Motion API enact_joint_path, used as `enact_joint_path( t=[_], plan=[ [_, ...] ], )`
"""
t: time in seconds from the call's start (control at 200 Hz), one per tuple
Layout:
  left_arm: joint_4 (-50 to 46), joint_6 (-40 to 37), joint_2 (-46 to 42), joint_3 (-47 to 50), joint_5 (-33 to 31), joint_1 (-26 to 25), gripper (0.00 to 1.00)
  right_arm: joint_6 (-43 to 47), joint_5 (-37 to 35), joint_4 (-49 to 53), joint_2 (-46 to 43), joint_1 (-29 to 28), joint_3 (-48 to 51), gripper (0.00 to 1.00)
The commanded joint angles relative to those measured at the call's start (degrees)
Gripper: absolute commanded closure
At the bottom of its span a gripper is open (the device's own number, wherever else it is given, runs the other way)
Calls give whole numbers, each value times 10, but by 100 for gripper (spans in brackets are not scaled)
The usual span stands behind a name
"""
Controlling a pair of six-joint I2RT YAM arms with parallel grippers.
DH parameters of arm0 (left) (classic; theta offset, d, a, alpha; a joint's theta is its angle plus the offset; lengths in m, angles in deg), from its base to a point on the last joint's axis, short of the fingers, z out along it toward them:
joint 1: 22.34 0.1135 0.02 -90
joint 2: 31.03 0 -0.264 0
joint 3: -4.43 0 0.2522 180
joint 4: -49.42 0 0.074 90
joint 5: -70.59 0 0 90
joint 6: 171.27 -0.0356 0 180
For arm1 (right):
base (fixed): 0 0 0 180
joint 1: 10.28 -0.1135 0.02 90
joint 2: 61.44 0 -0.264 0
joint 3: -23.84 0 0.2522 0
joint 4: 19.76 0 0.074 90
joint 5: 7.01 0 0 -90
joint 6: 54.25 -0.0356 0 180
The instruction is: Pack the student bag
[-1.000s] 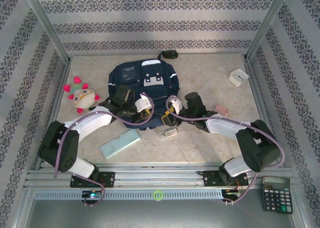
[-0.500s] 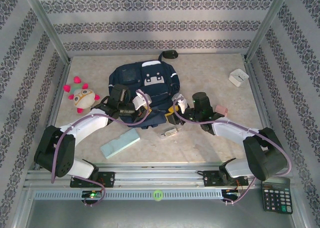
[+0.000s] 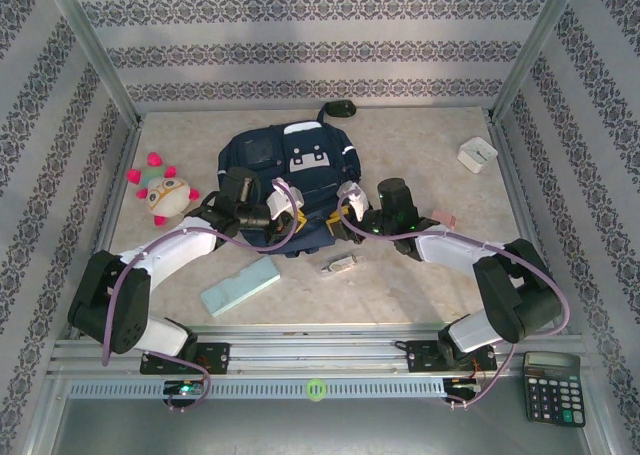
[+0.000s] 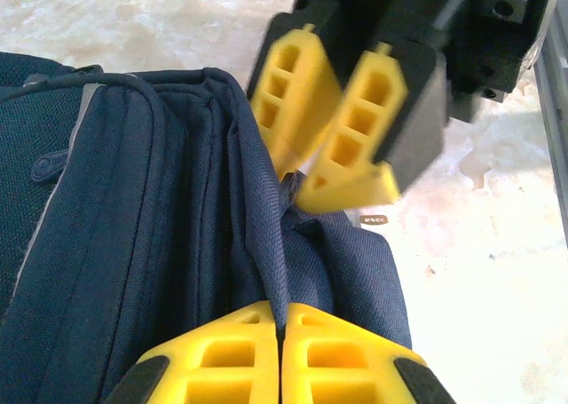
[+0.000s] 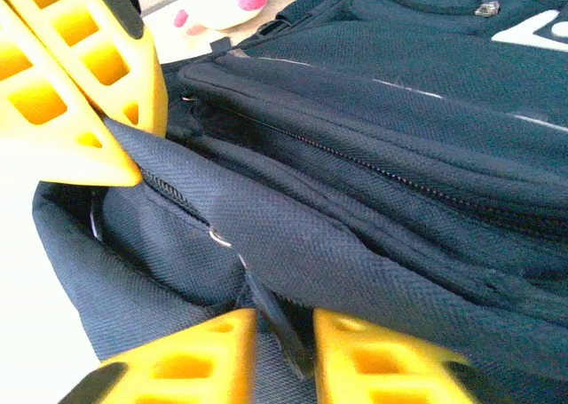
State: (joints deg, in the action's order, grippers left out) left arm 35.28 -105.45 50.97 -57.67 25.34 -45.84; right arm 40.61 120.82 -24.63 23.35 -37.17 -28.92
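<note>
We note the left gripper point(image 4: 282, 324) closed on a fabric fold at the backpack point(image 3: 290, 155) near edge. Right gripper point(image 5: 285, 326) narrow, zipper tab point(image 5: 266, 306) between its fingers; we cannot tell whether it grips. Backpack lies mid-worktop point(image 3: 400, 140), toward the far edge.

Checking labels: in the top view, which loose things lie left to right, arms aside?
plush toy → student bag → pink block → white box → calculator

Bright, even overhead light leaves soft shadows, the pale bench point(image 4: 479, 297) glares white by the left wrist, and the right end effector point(image 4: 315, 184) looks blurred.
</note>
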Motion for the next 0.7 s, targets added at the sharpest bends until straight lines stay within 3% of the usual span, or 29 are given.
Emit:
enact_joint_path(
  t=[0.0, 0.085, 0.19, 0.415, 0.695],
  plan=[
    [56, -12, -11, -5, 13, 5, 100, 3, 7, -15, -21, -5, 2, 92],
    [36, -27, -7, -9, -7, 4, 100, -6, 1, -11, -40, 1, 14, 100],
    [17, -39, -6, -12, -33, 4, 100, -8, 7, 17, -60, 2, 14, 100],
    [19, -39, -4, -11, -12, 4, 100, -29, 31, 42, -42, -25, -13, 100],
    [33, -31, -3, -13, 9, 4, 100, -61, 26, 44, 0, -39, -43, 89]
  ],
)
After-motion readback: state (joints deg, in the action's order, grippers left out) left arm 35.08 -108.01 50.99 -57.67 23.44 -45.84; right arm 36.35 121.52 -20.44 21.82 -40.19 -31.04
